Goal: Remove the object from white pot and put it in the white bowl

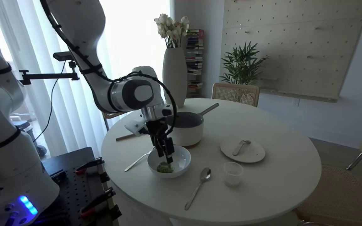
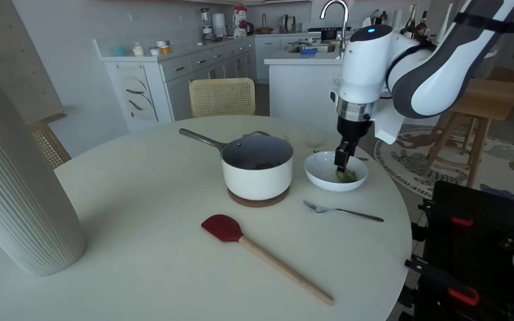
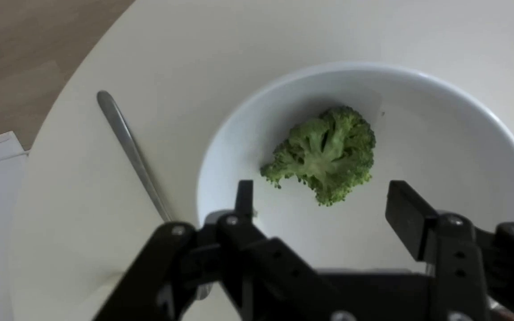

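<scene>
The green broccoli [image 3: 324, 156] sits in the white bowl [image 3: 453, 147], close to one side. Over the bowl, the black claw [image 3: 323, 194] points down, its two fingers spread apart near the broccoli. Just beside the bowl, the white pot [image 2: 257, 183] stands on a round brown mat [image 2: 259, 203]. A fork [image 2: 350, 212] lies on one side of the bowl and a spoon [image 1: 196, 191] on the other. Farther from the bowl are a clear cup [image 1: 233, 174], a plate [image 1: 255, 155] and a red spatula [image 2: 263, 255].

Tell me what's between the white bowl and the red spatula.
A fork: it lies in the stretch between the white bowl and the red spatula, as seen in an exterior view.
</scene>
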### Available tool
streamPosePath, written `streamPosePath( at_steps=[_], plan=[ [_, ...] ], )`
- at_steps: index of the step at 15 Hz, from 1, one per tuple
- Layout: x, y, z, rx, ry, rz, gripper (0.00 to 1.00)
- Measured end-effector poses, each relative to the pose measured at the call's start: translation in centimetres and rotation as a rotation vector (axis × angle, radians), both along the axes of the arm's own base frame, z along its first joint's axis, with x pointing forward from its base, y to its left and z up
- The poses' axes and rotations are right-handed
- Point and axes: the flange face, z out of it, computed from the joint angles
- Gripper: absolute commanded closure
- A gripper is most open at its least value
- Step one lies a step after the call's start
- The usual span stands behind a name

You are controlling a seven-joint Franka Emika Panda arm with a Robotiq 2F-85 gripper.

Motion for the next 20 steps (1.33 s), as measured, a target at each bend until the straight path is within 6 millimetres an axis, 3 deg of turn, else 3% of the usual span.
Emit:
streamPosePath(
  at_steps=[7,14,20],
  plan=[
    [0.4,0.0,1.1,-0.004,-0.03,0.007,0.0],
    [0.7,0.0,5.0,-0.018,-0.116,0.009,0.0],
    [-1.0,0.7,8.2,0.008,-0.173,0.064,0.0]
  ],
)
